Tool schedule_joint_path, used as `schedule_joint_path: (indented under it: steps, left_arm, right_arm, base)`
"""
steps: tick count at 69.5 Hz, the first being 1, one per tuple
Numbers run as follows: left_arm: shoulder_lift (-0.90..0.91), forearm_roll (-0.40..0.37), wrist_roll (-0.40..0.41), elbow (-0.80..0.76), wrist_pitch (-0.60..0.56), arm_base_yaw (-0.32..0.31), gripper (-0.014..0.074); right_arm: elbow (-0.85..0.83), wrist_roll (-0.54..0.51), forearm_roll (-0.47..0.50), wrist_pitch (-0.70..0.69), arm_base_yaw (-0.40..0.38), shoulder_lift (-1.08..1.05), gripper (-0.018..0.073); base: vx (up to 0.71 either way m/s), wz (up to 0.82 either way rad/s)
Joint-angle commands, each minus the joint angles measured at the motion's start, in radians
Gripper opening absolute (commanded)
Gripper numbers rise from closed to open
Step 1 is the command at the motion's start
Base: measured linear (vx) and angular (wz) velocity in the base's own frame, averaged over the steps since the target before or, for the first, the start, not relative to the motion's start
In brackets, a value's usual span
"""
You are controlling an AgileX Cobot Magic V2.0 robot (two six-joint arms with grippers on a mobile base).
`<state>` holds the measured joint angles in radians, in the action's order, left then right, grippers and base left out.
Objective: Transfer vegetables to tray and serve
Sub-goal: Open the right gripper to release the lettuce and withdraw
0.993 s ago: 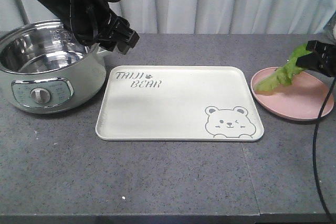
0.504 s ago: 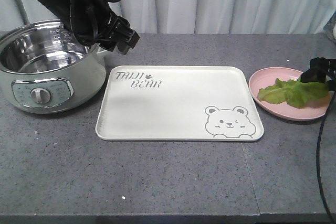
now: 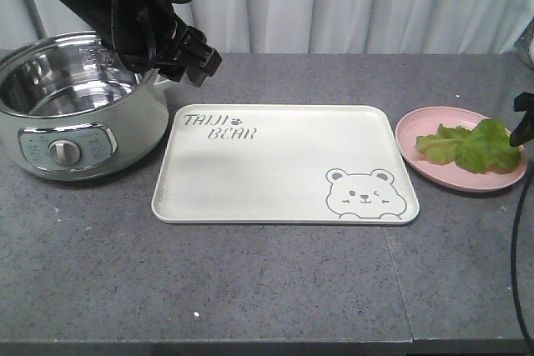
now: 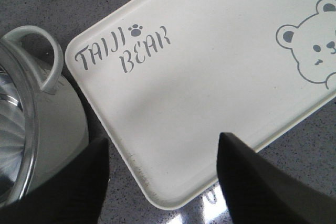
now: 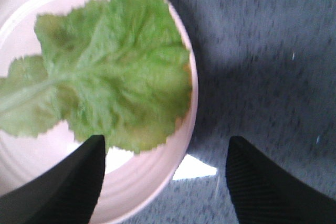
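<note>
My right end effector (image 5: 167, 148) is spread wide and holds nothing. Its dark fingers (image 5: 68, 187) frame the bottom of the wrist view, one over the rim of the pink plate (image 5: 136, 182), the other over bare table (image 5: 262, 51). The lettuce (image 5: 113, 72) lies flat on that plate, up and left of the gap between my fingers, its pale rib running from the left edge toward the upper right. I judge the reach should go up-left, jaws turned across that rib.

In the front view the plate sits at far right, just beside the tray (image 3: 284, 164), whose cream face is bare. My left end effector (image 4: 163, 139), also spread and empty, hangs over the tray's corner by the pot (image 4: 31, 129), well apart from the lettuce, so the right arm is nearer. The table is flat, speckled grey.
</note>
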<state>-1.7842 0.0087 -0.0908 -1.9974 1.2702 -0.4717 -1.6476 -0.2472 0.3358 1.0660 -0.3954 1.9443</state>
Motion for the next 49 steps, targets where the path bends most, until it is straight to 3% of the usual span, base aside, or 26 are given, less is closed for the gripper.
schedule_joint_path:
  steps: [1,35,49]
  left_arm:
    - [0.045,-0.009,0.011,-0.018,-0.021,0.001,0.0444]
    - [0.045,-0.009,0.01,-0.018,-0.02,0.001,0.0444]
    - [0.045,-0.009,0.01,-0.018,-0.02,0.001,0.0444]
  right_arm:
    - [-0.032,0.025,0.009,0.032,-0.004,-0.051,0.0465]
    - [-0.032,0.063,0.021,0.062,-0.003,0.014,0.0464]
    - [-0.032,0.067,0.022,0.054,-0.003,0.028,0.0411]
  base:
    - [0.0,0.0]
    - [0.0,0.0]
    - [0.0,0.0]
